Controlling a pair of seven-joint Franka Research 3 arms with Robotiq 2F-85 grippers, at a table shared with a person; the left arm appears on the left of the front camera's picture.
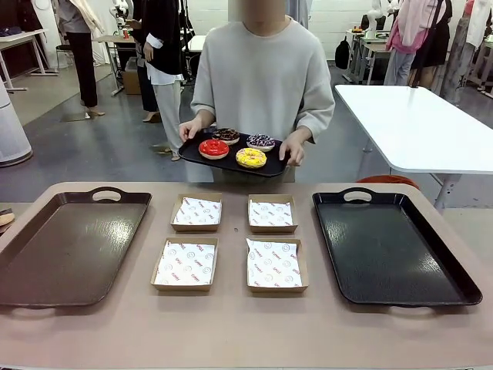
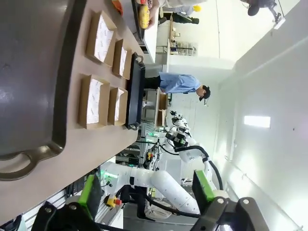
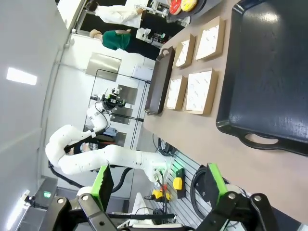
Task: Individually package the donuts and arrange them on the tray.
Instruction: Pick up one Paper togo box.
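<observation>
A person across the table holds a small black serving tray (image 1: pixel 223 162) with both hands, above the far edge. On it lie four donuts: chocolate-glazed (image 1: pixel 226 135), glossy red (image 1: pixel 213 148), yellow with sprinkles (image 1: pixel 251 158) and dark purple with sprinkles (image 1: pixel 261 142). The yellow donut (image 2: pixel 143 10) and red donut (image 3: pixel 175 6) also show at the wrist views' top edges. My left gripper (image 2: pixel 147 192) is open and holds nothing, off the table's near side. My right gripper (image 3: pixel 159 185) is likewise open, with nothing between its green pads (image 3: pixel 214 183).
Four open cardboard boxes lined with printed paper sit mid-table: (image 1: pixel 196 213), (image 1: pixel 272 213), (image 1: pixel 185 264), (image 1: pixel 276 264). A large brown tray (image 1: pixel 69 247) lies on the left and a large black tray (image 1: pixel 385 247) on the right. A white table (image 1: pixel 416 123) stands behind.
</observation>
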